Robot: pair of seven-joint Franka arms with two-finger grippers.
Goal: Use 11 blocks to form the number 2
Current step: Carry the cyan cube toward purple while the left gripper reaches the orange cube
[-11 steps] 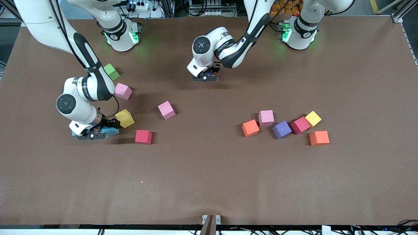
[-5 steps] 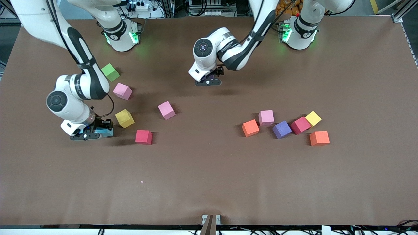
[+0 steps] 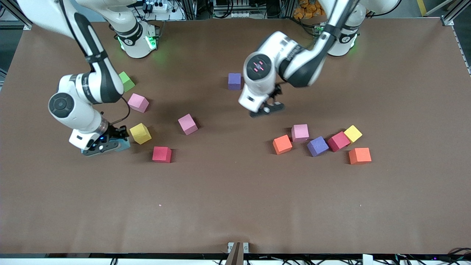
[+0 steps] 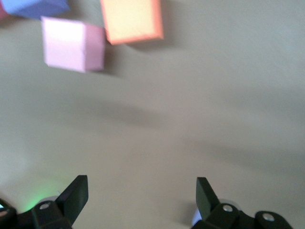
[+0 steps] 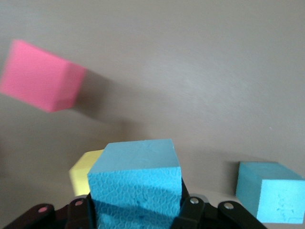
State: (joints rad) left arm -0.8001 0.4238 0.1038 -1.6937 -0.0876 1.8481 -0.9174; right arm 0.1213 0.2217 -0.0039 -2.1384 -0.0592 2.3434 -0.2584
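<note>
scattered blocks (image 3: 318, 145) on brown table (image 3: 235, 206), two arms above

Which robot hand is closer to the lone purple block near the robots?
Left. The left gripper hangs open just beside the purple block, toward the front camera. The right gripper is at the right arm's end, shut on a light blue block.
</note>
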